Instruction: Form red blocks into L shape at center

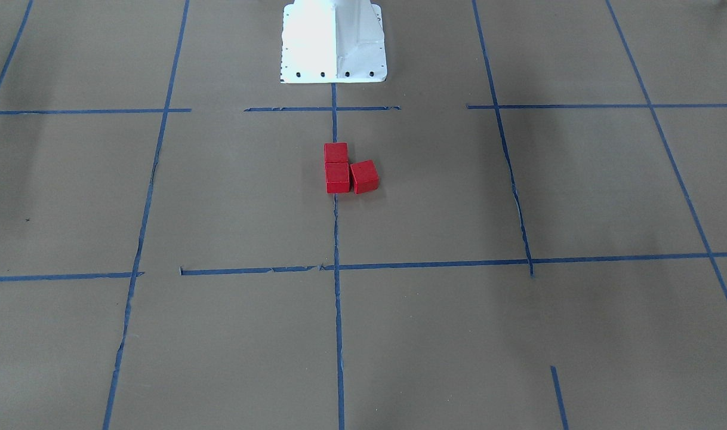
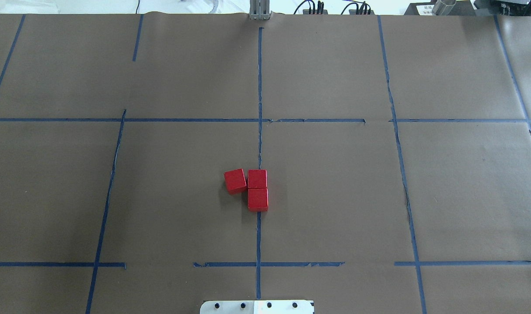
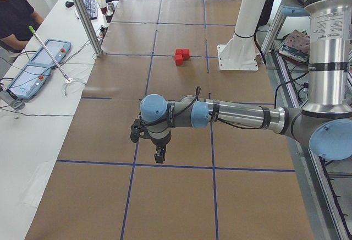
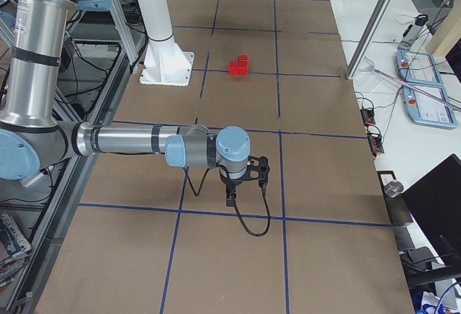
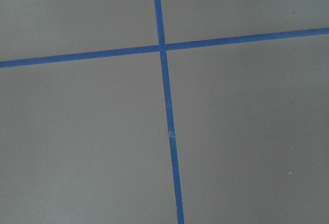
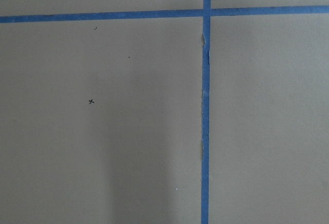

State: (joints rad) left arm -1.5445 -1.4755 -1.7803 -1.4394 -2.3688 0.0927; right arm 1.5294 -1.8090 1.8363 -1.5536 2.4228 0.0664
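Three red blocks lie together in the center cell (image 2: 326,187). Two of them (image 2: 257,179) (image 2: 258,199) sit in a touching column on the vertical blue tape line. The third (image 2: 235,181) sits beside the one farther from the robot base, slightly turned, and forms an L. The group also shows in the front-facing view (image 1: 337,177) and small in both side views (image 3: 181,56) (image 4: 239,65). My left gripper (image 3: 159,154) and right gripper (image 4: 230,197) hang far from the blocks over tape crossings at the table's ends. I cannot tell whether they are open or shut.
The white robot base (image 1: 333,42) stands behind the center cell. The wrist views show only brown paper and blue tape (image 5: 163,47) (image 6: 206,12). An operator (image 3: 14,14), pendants and cables (image 4: 425,98) lie on the white side tables beyond the paper.
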